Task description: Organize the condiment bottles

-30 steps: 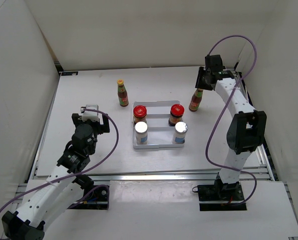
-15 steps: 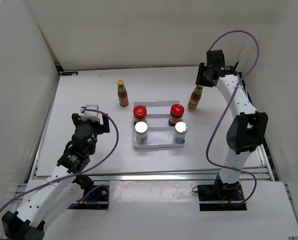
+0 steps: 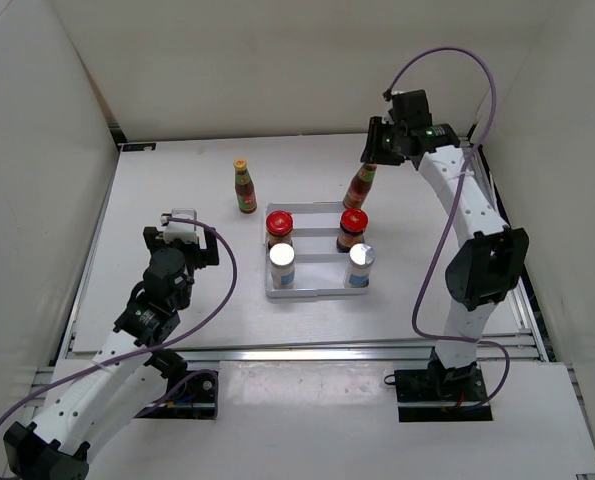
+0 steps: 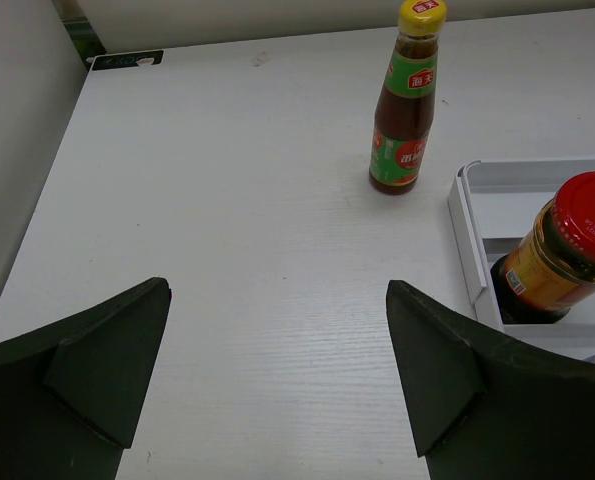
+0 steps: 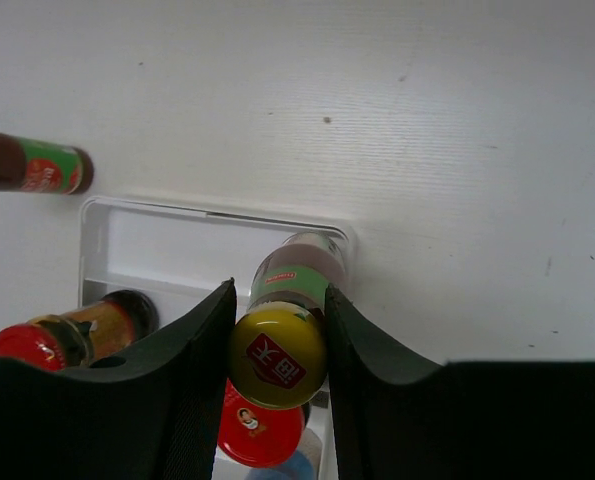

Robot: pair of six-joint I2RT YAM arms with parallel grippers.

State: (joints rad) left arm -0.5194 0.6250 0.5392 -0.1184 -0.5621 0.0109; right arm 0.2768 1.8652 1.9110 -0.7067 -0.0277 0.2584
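Note:
My right gripper [image 3: 374, 157] is shut on the neck of a slim dark bottle with a yellow cap [image 3: 360, 187], held tilted in the air over the far right corner of the white tray [image 3: 317, 293]. In the right wrist view the cap [image 5: 277, 357] sits between my fingers, bottle body [image 5: 302, 272] below it. In the tray stand two red-lidded jars [image 3: 279, 228] [image 3: 353, 227] and two silver-capped shakers [image 3: 282, 266] [image 3: 361, 263]. A second yellow-capped bottle [image 3: 244, 187] [image 4: 407, 100] stands on the table left of the tray. My left gripper [image 3: 182, 214] [image 4: 277, 370] is open over bare table.
White walls enclose the table on the left, back and right. The tray's far row [image 5: 177, 245] holds no bottle. The tray's left wall [image 4: 467, 225] and a red-lidded jar [image 4: 567, 250] lie right of my left gripper.
My right arm has carried the dark bottle leftwards, from the table right of the tray to above the tray's far right corner. The left arm has stayed still.

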